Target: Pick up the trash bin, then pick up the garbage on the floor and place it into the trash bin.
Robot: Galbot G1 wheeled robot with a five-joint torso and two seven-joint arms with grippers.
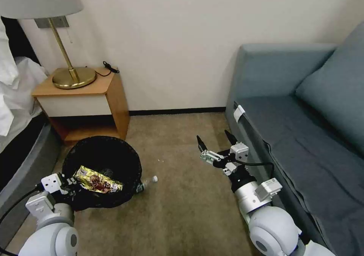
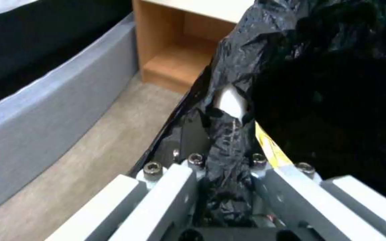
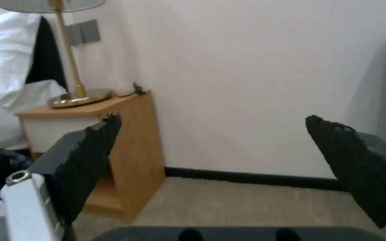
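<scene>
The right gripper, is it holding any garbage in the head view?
No, the right gripper is open and empty, raised above the carpet beside the sofa.

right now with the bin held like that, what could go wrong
The left gripper is shut on the trash bin at its rim, pinching mostly crinkly bag liner, so the hold may slip or the liner tear. The bin looks tilted, so the gold wrapper inside might slide out. The small bottle lies on the floor below the lifted bin, partly hidden by it; the open right gripper reaching for it could bump the bin.
</scene>
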